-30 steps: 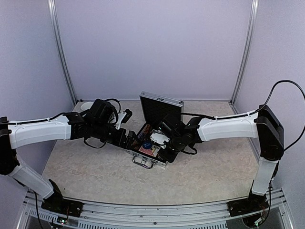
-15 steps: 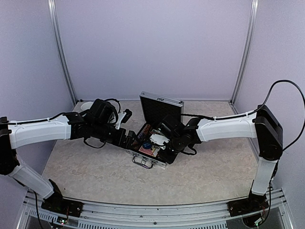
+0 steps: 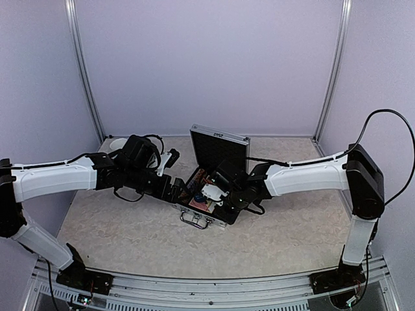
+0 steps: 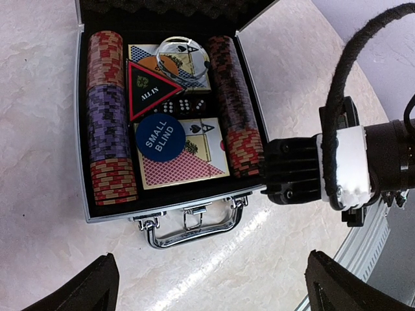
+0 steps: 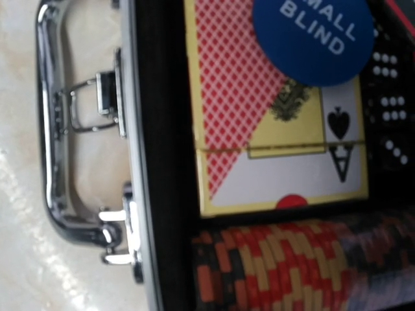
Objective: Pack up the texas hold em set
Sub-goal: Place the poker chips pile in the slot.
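Left wrist: open case (image 4: pixel 80 116) just ahead of left claw (image 4: pixel 214 288), not touching.

The left arm (image 3: pixel 52 179) and right arm (image 3: pixel 305 173) have white shells, black joints (bulky), black cables (image 3: pixel 392 115).

Two decks (image 4: pixel 194 165), two chip rows (image 4: pixel 107 116)

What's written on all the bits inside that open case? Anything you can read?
"SMALL BLIND": white letters on the blue round button.
"ALL IN": on the black triangle marker; small and only just legible.
"A" with a spade: on the near card deck.
Far card deck: partly covered, "A" with a spade readable.
Dice: only pips, no text.
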Action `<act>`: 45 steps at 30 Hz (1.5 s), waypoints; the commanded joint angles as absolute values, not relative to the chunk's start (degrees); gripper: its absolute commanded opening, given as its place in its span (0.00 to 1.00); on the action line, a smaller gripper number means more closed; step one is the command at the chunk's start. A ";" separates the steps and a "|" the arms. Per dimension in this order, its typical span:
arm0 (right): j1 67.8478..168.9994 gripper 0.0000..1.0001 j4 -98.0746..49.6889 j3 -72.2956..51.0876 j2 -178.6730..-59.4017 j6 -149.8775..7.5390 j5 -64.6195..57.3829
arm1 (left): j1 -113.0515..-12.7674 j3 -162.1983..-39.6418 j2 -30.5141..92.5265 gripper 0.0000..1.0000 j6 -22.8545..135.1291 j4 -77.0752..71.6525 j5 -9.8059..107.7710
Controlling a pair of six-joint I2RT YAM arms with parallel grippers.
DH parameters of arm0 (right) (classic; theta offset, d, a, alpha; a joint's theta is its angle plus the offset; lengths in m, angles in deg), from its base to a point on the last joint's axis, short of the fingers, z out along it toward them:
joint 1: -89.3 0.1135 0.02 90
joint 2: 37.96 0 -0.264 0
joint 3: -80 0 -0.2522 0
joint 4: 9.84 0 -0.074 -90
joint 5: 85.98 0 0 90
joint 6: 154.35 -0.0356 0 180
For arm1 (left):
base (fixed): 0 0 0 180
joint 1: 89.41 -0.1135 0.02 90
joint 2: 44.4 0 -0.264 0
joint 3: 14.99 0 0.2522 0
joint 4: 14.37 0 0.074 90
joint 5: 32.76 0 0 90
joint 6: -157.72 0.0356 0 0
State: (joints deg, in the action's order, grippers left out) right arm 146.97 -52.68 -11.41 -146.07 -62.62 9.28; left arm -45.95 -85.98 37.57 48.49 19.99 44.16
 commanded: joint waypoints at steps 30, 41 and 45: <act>146.18 0.01 -48.39 -12.85 -143.83 -62.51 5.64 | -47.61 -85.15 38.15 0.99 49.61 19.95 44.10; 145.90 0.00 -47.86 -14.13 -145.45 -62.70 4.74 | -47.66 -84.83 37.89 0.99 49.52 19.99 43.98; 145.66 0.00 -47.95 -14.29 -145.95 -62.66 4.79 | -47.66 -84.83 37.78 0.99 49.52 20.04 44.13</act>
State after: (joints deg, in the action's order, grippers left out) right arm 146.38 -48.90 -13.47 -144.43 -62.51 5.28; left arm -47.28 -85.37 38.16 48.71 19.99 44.16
